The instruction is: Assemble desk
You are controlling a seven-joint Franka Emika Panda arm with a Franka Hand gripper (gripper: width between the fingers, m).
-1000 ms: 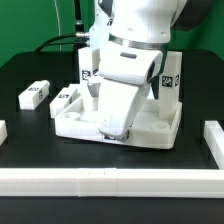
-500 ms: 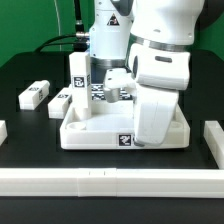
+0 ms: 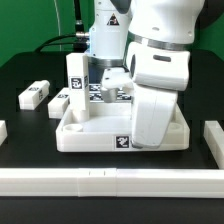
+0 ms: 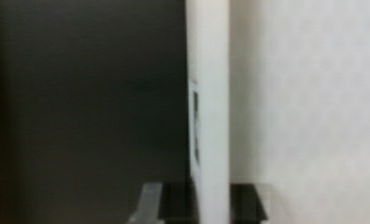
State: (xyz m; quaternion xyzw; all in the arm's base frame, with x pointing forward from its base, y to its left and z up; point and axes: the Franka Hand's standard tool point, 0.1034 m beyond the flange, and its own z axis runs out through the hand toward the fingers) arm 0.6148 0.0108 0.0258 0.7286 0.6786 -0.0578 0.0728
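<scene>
desk tabletop (image 3: 95,140), glossy white rimmed tray; gripper (image 4: 208,204) pinches the tray's near rim (image 4: 208,90).

This is looking like a robotics lab: a robot arm (image 3: 160,60) is reaching over a black table (image 3: 20,70) before a green backdrop (image 3: 30,25), a white border rail (image 3: 100,182) is edging the near side, and black-and-white tags (image 3: 122,141) are marking the white desk parts (image 3: 90,135).

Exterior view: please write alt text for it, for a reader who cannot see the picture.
A white robot arm leans over a white tray-like tabletop on a black table. One leg stands upright in the tabletop's far corner at the exterior view's left; a second leg and a third leg lie on the table beside the tabletop.
</scene>
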